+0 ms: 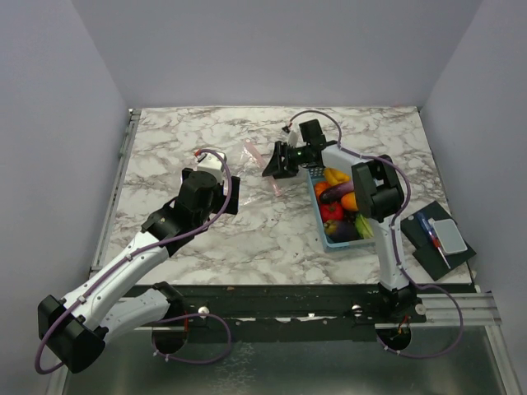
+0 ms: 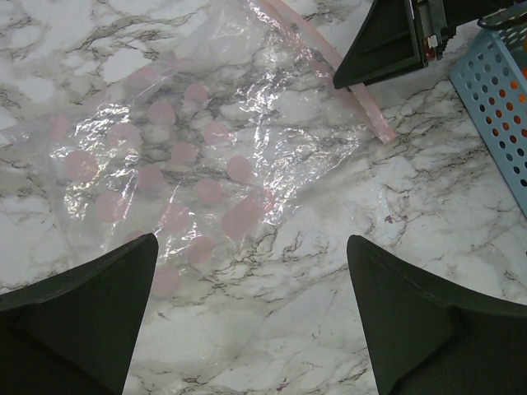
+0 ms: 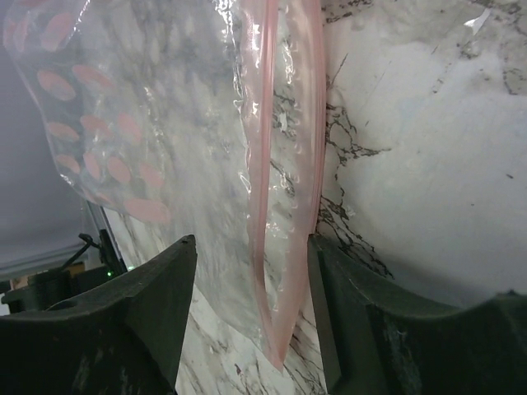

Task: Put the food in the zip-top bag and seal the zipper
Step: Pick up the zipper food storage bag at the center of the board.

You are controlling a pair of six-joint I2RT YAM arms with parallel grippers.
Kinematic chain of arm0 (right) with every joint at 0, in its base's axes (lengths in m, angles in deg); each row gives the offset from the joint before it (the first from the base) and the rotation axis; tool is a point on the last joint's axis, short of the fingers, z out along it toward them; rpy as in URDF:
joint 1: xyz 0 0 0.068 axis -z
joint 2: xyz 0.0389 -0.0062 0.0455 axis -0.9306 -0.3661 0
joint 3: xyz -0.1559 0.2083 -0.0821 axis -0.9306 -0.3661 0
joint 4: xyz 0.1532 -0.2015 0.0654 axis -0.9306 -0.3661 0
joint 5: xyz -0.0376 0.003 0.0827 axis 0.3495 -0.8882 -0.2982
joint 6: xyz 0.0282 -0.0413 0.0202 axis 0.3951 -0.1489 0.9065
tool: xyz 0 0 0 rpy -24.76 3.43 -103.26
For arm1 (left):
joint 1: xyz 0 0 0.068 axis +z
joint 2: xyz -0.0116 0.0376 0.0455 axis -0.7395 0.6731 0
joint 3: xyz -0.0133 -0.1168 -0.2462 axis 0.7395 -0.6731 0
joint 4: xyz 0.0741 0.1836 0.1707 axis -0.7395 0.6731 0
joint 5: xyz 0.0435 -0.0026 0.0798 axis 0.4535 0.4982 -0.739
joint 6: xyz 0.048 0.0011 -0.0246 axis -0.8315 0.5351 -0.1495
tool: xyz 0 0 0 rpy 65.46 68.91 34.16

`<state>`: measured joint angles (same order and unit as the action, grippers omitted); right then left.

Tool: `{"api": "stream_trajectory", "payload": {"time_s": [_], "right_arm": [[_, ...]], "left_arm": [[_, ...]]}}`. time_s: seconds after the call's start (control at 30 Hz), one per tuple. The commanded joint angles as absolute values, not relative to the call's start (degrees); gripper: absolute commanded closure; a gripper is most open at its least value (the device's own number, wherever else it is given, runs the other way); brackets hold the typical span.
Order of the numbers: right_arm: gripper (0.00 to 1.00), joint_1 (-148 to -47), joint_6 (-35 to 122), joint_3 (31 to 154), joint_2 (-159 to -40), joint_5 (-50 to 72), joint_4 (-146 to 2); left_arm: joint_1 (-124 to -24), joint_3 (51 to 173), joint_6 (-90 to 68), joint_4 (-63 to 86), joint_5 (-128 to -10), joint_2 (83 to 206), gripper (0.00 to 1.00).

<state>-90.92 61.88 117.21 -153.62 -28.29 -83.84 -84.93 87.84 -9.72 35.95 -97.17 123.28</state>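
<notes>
- A marble table (image 1: 189, 132) is seen from above, inside plain grey walls.
- The left claw (image 1: 234, 196) hangs well above the table, left of centre. Its jaws are spread as wide as they go and hold nothing. In its own camera, its two dark fingers (image 2: 82, 321) frame bare marble and the near edge of the bag.
- The bag (image 2: 189, 148) is clear, crinkled and printed with pink dots. It lies in the middle of the table between the two claws, just beyond the left claw's fingertips.
- The zipper (image 3: 263, 206) is a pink strip along the bag's mouth, on the side facing the right claw. Its two lips stand slightly parted and meet at one end.
- The right claw (image 1: 278, 164) is at the bag's mouth. Its jaws are partly open, one on each side of the zipper. One jaw sits close against the strip's outer edge, but I cannot tell whether it presses on it. No firm grip shows.
- A light-blue perforated basket (image 1: 338, 245) stands just right of the right claw.
- The food (image 1: 332, 211) sits heaped in the basket: yellow, purple, orange, red, green and dark pieces.
- A black pad (image 1: 424, 255) lies at the table's right edge, apart from the basket. It carries a white block (image 1: 450, 236).
</notes>
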Motion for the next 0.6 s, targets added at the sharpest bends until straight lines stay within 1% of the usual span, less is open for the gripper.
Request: {"api": "stream_trajectory", "payload": {"time_s": [0.0, 0.27, 0.57], "right_arm": [[0.40, -90.72, 61.93, 114.12, -150.09, -32.73, -79.94], [0.51, -90.76, 62.33, 110.01, -147.73, -34.02, -76.05], [0.52, -90.80, 64.57, 107.81, -146.85, -35.53, -72.34]], "left_arm": [[-84.87, 87.97, -10.11, 36.04, -97.16, 123.22, 0.01], [-84.87, 88.00, -10.08, 36.01, -97.22, 123.31, 0.01], [-84.87, 88.01, -10.13, 36.04, -97.31, 123.48, 0.01]]}}
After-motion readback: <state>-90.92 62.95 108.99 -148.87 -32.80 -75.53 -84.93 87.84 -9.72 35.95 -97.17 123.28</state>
